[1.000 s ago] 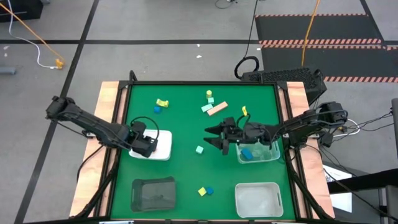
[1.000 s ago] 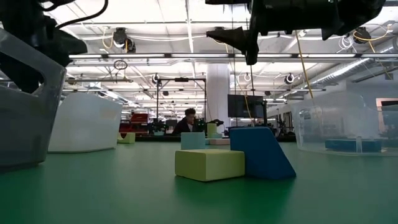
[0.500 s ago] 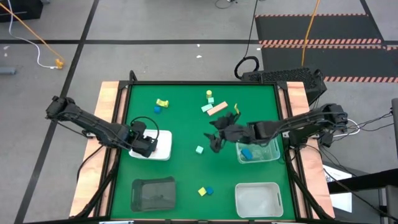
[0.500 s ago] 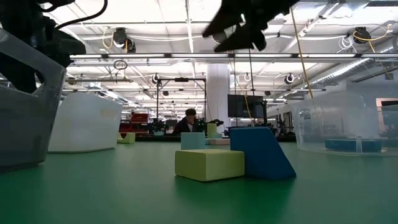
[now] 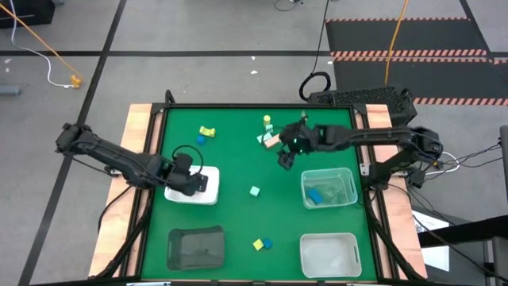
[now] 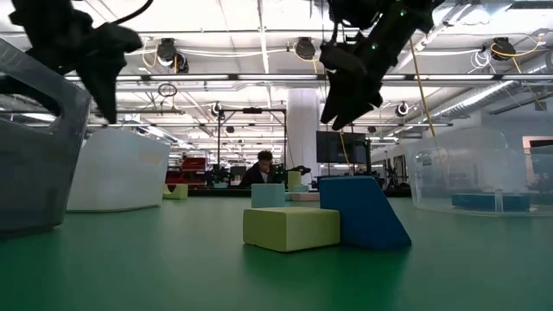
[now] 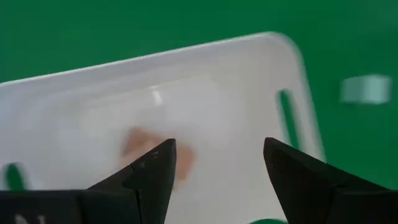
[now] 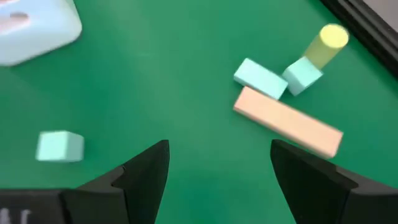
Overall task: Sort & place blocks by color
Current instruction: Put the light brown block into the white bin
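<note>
My right gripper (image 5: 284,157) hangs open above the green mat, just near of a far-centre cluster: a salmon bar (image 8: 287,121), two mint blocks (image 8: 260,78) and a yellow cylinder (image 8: 326,43). It touches nothing. My left gripper (image 5: 197,181) is open over the white tray (image 5: 208,193), where a salmon block (image 7: 155,152) lies. A mint cube (image 5: 254,191) sits mid-table. A yellow block (image 5: 258,244) and a blue one (image 5: 267,242) lie by the near edge, and another yellow and blue pair (image 5: 206,133) far left. A blue block (image 5: 315,195) rests in a clear bin.
A clear bin (image 5: 348,179) stands at the right and a second clear bin (image 5: 303,256) at the near right. A dark tray (image 5: 196,246) sits near left. Wooden rails (image 5: 141,151) border the mat. Bare mat lies between the trays and the far cluster.
My right gripper has swung from beside the clear bin toward the table's far edge, ending just near of the salmon bar cluster, and has turned on the way. My left gripper has shifted slightly toward the right over the white tray. No block has moved.
</note>
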Robot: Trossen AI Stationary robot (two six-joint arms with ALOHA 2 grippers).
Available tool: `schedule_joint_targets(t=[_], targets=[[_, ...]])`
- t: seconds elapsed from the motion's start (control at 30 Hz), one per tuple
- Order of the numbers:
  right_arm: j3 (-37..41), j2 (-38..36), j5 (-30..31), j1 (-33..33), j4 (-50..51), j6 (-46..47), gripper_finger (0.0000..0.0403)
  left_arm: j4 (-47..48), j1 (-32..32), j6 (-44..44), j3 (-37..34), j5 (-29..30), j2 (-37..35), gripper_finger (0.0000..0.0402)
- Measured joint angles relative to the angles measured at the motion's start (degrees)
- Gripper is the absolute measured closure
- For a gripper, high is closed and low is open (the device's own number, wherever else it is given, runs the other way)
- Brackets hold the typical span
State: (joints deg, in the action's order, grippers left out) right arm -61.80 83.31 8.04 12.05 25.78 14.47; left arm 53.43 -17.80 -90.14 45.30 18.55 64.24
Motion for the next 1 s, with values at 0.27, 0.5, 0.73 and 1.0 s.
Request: schedule_joint_targets(t=[0.27,0.5,0.73,1.0], targets=[[0.0,2.0,-2.3,9.1,1.0,-17.5,0.0133,-8.3,6.2,0.0,0.0,6.3,-5.3,0.0158],[0.0,8.8,-6.8,12.5,1.1,-28.6,0.0133,-17.8,13.0,6.1,0.0,13.1,-10.1,0.0158],[-5.3,16.2,-6.6,12.5,1.0,-37.6,0.0133,-31.5,18.1,17.5,0.0,13.2,-11.8,0.0158],[-14.5,25.6,-6.9,14.9,7.0,-39.8,0.0133,-37.3,20.7,24.6,0.0,13.2,-11.8,0.0158]])
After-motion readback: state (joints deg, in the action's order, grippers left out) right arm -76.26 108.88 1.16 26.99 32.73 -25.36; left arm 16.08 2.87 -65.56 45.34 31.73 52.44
